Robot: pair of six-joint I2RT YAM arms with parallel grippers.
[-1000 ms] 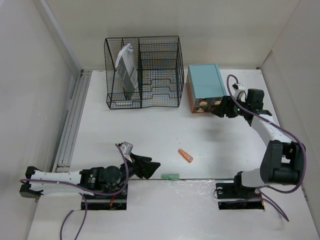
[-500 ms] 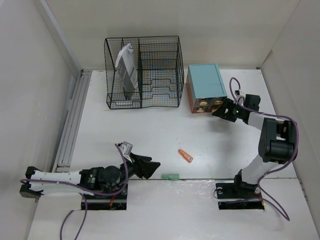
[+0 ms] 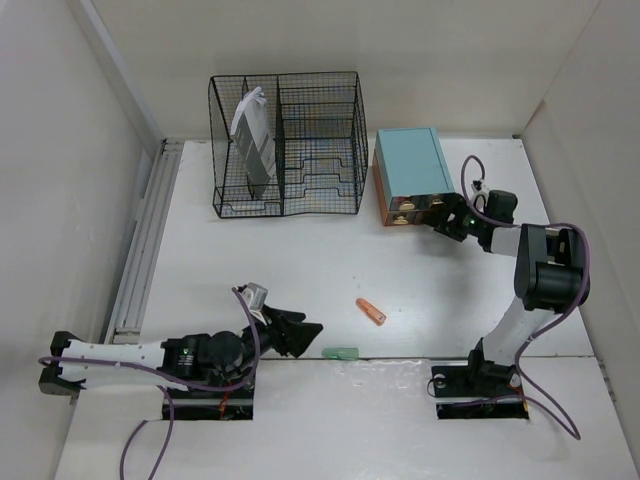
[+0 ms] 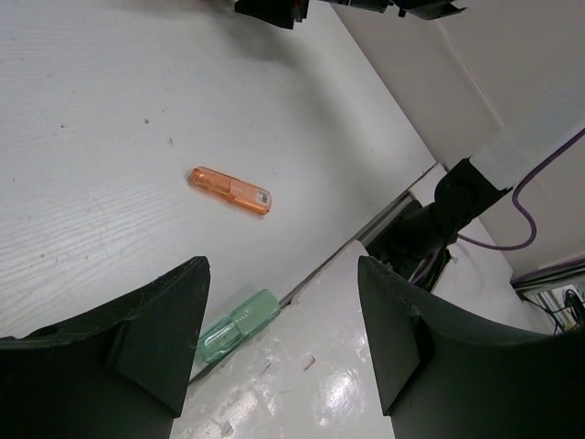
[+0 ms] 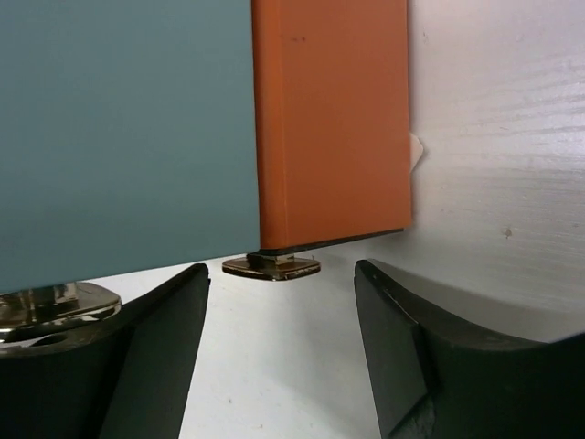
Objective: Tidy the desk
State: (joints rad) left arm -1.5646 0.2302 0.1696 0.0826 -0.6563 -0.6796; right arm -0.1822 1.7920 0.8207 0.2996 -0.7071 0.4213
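Item 1. Left gripper (image 3: 292,335): held well above the near edge, jaws spread wide, nothing held. It is pointed toward the loose items, probably so that either can be reached from there.

Item 2. Green stick (image 4: 238,326): a small translucent capped piece, found flat at the near edge of the desk (image 3: 300,260), just ahead of the left gripper. It is judged unsorted.

Item 3. Orange stick (image 4: 229,190): similar in shape, found flat on open desk a little farther out, apart from the green one. It too is judged unsorted.

Item 4. Desk: a white tabletop walled on three sides, on which every item is carried.

Item 5. Right gripper (image 3: 447,218): reached out to the far right, jaws released and set either side of a brass knob (image 5: 271,266), with a gap seen on both sides. Nothing is grasped. The placement suggests that a drawer is to be pulled.

Item 6. Box (image 3: 410,165): teal top, orange side, set at the far right beside the rack. The drawers appear shut.

Item 7. Rack (image 3: 290,140): black wire, placed against the far wall. One grey packet (image 3: 253,140) is stood upright in its left compartment; the other compartments look unfilled.
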